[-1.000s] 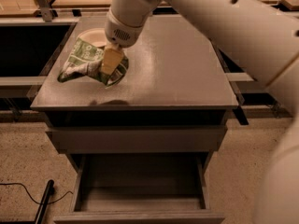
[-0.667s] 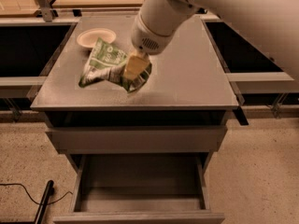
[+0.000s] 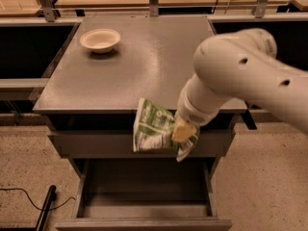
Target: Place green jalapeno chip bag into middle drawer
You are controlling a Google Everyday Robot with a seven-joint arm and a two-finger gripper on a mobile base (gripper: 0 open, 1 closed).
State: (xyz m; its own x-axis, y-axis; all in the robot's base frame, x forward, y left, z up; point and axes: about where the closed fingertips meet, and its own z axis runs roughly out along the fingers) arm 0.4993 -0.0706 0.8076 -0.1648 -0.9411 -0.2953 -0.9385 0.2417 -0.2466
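The green jalapeno chip bag point(image 3: 153, 127), crinkled green and white foil, hangs in the air in front of the cabinet's front edge, above the open drawer point(image 3: 144, 196). My gripper point(image 3: 184, 132) is shut on the bag's right side and holds it off the counter. The white arm comes in from the right and hides part of the bag. The drawer is pulled out below, and its inside shows bare.
A white bowl point(image 3: 100, 40) stands at the back left of the grey cabinet top point(image 3: 144, 61). A shut drawer front point(image 3: 96, 146) sits just above the open one. A black cable point(image 3: 29, 203) lies on the floor at the left.
My gripper has carried the bag from over the counter's left part, near the bowl, forward and right past the front edge, to above the open drawer.
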